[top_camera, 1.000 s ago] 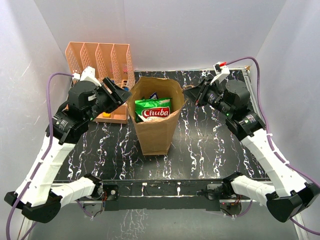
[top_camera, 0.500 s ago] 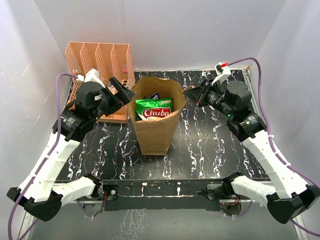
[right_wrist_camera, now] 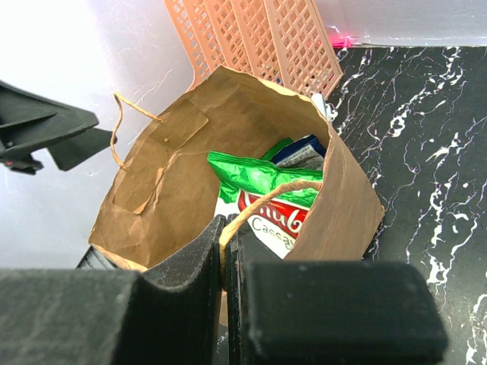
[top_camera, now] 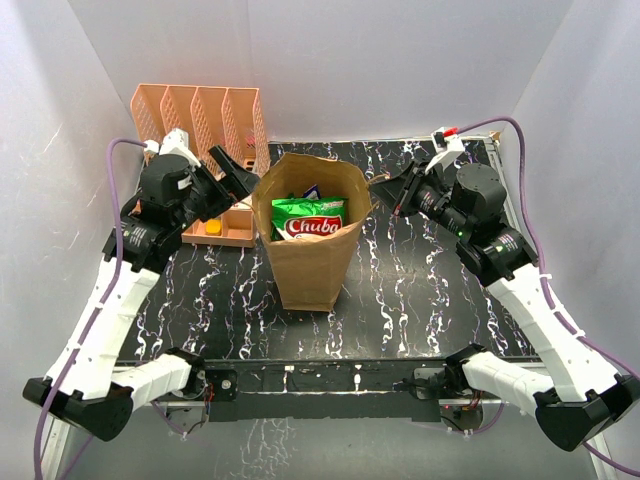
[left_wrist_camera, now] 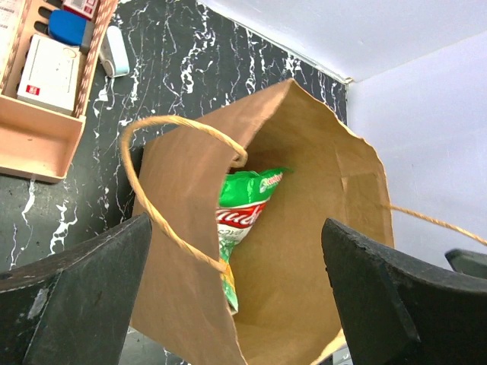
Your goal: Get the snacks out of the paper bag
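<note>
At bench (top_camera: 420, 290) centre, the bag (top_camera: 310, 265) is standing upright with its mouth gaping upward. The snacks are sitting inside it. A green packet (top_camera: 310, 222) with a red label is lying on top. A blue packet (right_wrist_camera: 300, 150) is poking up behind it at the far side. Anything deeper is hidden. No packet is showing outside the bag, so I am judging the task to be at its start.

Step in hand, as I read it: holding the bag open and lining up for the first reach.

- Right claw (top_camera: 385, 190) is sitting at the right rim, closed on the right handle (right_wrist_camera: 266, 199). In the left wrist view the cord is running taut from the rim toward it.
- Left claw (top_camera: 243, 180) is hovering just beside the left rim, spread wide and gripping nothing, looking down into the mouth.
- Left handle (left_wrist_camera: 163, 205) is looping loose outward from the left rim.
- Organizer (top_camera: 195, 115) is standing behind the left claw, apart from the bag.

Next move, my judgement: the left claw is needing to drop through the mouth, clear of the loose loop, and pinch the green packet's top edge. The film is looking slick and puffy, so a bite on the crimped seam is likely the safer one. The right claw is needing to hold firm on its handle, or the light bag may be lifting or tipping with the packet.
</note>
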Motion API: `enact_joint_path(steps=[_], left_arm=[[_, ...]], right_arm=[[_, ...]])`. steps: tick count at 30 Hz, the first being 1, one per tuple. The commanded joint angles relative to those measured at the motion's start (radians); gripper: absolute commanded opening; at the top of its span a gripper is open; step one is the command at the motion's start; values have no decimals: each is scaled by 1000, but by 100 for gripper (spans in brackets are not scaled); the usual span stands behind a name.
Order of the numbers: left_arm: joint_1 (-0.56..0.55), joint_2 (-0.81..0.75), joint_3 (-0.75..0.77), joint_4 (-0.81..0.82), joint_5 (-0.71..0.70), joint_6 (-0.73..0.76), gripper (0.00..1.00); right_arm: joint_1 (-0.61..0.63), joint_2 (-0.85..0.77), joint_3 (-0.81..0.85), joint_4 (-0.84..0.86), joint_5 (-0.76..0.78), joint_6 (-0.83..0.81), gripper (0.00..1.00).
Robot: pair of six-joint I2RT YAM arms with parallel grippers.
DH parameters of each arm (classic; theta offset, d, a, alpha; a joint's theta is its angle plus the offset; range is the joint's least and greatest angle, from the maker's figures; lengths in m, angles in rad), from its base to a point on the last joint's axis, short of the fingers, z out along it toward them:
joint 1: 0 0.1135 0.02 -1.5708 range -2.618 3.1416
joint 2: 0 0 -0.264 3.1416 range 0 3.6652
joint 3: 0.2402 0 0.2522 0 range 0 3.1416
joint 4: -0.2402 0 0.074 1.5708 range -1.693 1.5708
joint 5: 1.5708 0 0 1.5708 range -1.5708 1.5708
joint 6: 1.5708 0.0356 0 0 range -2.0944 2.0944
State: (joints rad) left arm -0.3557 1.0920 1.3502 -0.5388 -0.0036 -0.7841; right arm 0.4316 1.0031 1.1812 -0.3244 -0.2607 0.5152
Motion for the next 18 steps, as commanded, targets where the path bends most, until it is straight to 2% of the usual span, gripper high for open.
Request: enact_joint_path(steps=[1, 3, 8, 14, 18], left_arm=[[37, -32, -92, 171, 145, -102, 92], [45, -58, -143, 247, 167, -154, 96], [82, -80, -259, 451, 280, -262, 95], [159, -93, -353, 669, 420, -365, 79], [170, -84, -368, 715, 469, -394, 60]], right_arm=[[-2, -45, 32, 85, 10, -15, 7], [-2, -45, 31, 84, 9, -14, 7], [-2, -44, 29, 85, 5, -13, 7], [-2, -45, 29, 84, 5, -13, 7], [-3, -43, 27, 84, 2, -12, 7]])
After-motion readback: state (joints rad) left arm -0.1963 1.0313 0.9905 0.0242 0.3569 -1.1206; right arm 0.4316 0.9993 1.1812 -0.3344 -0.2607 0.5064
